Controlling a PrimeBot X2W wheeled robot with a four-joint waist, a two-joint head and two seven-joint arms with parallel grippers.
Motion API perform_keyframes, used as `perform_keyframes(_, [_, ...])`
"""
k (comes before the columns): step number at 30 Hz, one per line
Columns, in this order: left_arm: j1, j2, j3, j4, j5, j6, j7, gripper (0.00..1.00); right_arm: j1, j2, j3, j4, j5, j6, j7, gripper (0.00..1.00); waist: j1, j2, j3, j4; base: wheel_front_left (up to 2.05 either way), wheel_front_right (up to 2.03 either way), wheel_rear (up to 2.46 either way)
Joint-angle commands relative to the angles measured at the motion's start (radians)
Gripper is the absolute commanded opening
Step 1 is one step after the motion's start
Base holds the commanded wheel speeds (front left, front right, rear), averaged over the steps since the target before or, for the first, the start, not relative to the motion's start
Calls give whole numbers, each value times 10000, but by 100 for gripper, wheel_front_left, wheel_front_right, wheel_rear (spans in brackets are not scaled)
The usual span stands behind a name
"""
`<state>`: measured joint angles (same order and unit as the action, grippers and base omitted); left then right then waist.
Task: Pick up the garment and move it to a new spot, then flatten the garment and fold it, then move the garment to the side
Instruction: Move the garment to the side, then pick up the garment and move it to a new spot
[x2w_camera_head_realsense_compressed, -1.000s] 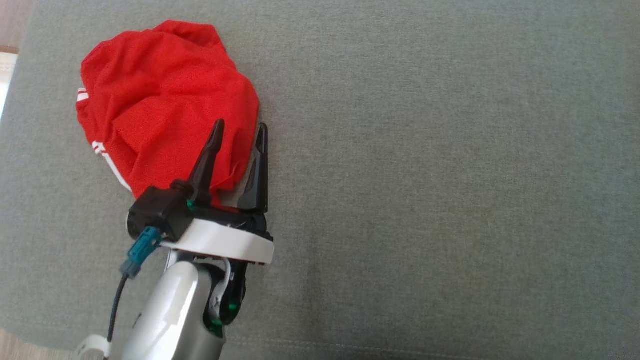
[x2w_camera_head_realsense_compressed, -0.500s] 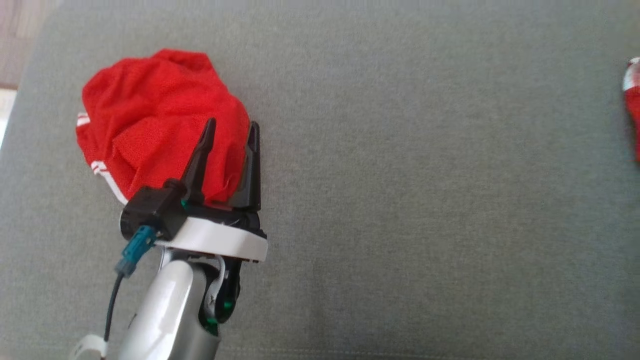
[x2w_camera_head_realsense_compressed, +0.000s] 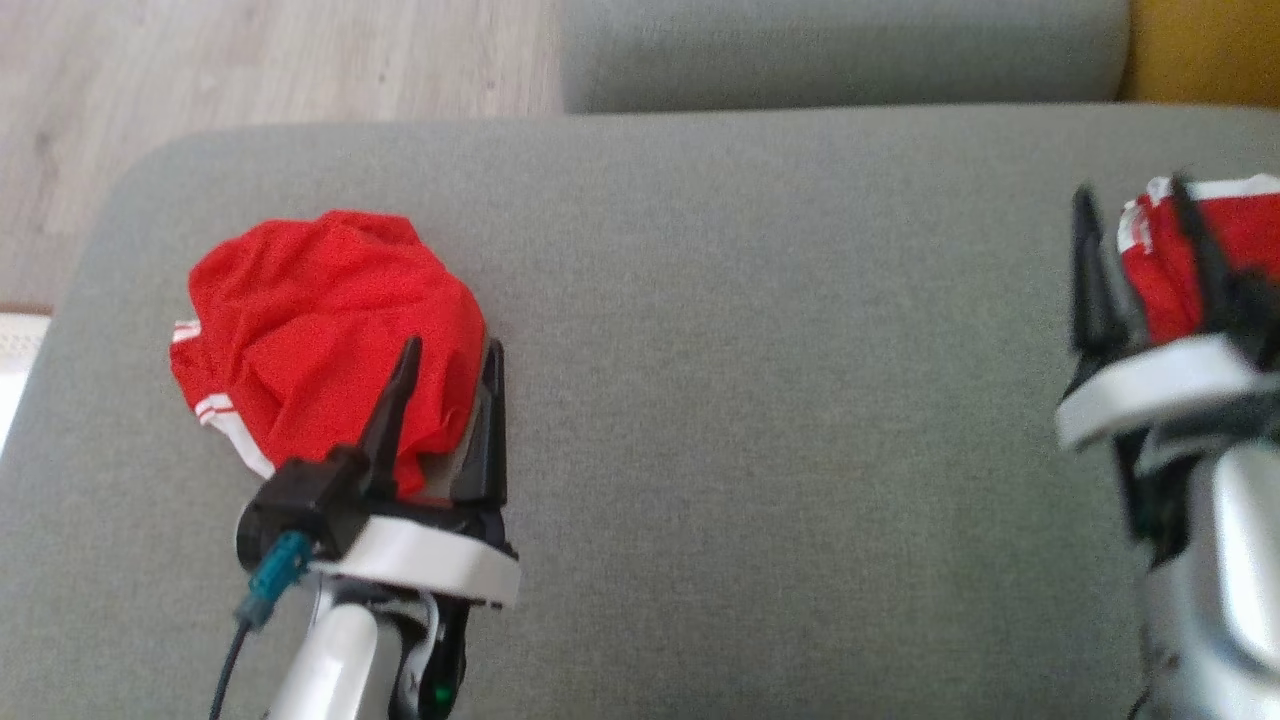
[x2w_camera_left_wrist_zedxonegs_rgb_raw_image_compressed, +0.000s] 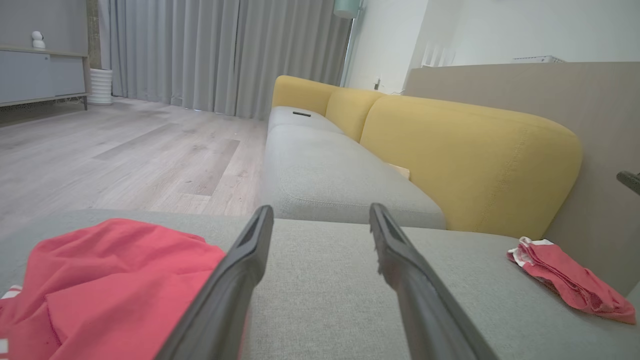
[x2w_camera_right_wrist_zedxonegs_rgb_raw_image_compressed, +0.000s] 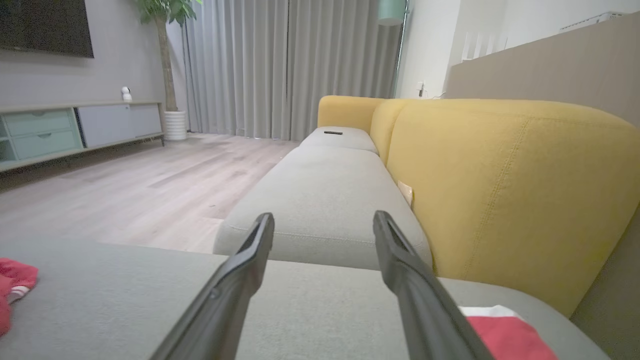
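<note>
Landmark: the grey seat cushion (x2w_camera_head_realsense_compressed: 750, 400); every place below is given against it.
Garment: the crumpled red garment (x2w_camera_head_realsense_compressed: 320, 320) lies in a heap at the cushion's left end, close to its rounded corner. White stripes show at the heap's edge.
My left gripper (x2w_camera_head_realsense_compressed: 452, 348): jaws spread wide and holding nothing. One finger is over the near edge of the heap and the other is above bare cushion just beside it. I cannot tell whether a fingertip touches the cloth.
My right gripper (x2w_camera_head_realsense_compressed: 1133, 190): jaws also spread wide and empty, at the cushion's right end, blurred in the head view. A red-and-white bundle (x2w_camera_head_realsense_compressed: 1235, 235) lies on the cushion just beyond my fingers.
Step in hand: as I judge it, the pick-up of the heap has not begun, since nothing is gripped.
Next move: lower my left fingers astride a thick fold and close on cloth rather than cushion cover. Then lift clear and carry it toward the cushion's bare middle, where there is room to flatten.
</note>
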<state>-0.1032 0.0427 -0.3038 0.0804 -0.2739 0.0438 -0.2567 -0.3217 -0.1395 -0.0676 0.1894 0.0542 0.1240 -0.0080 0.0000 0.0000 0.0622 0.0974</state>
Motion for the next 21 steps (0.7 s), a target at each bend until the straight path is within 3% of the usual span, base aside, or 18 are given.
perform_keyframes(1, [-61, 75, 416, -350, 119, -5, -51, 100, 268, 284, 189, -381, 7, 67, -420, 100, 0, 0, -405, -5, 0, 0, 0])
perform_keyframes(6, [481, 75, 437, -476, -3, 75, -51, 100, 1467, 843, 75, -448, 35, 67, -1398, 100, 0, 0, -748, 26, 0, 0, 0])
perform_keyframes(21, [1079, 75, 258, -491, 15, 204, -51, 100, 2883, 891, 509, -75, 1174, 67, -2501, 100, 0, 0, -827, 106, 0, 0, 0])
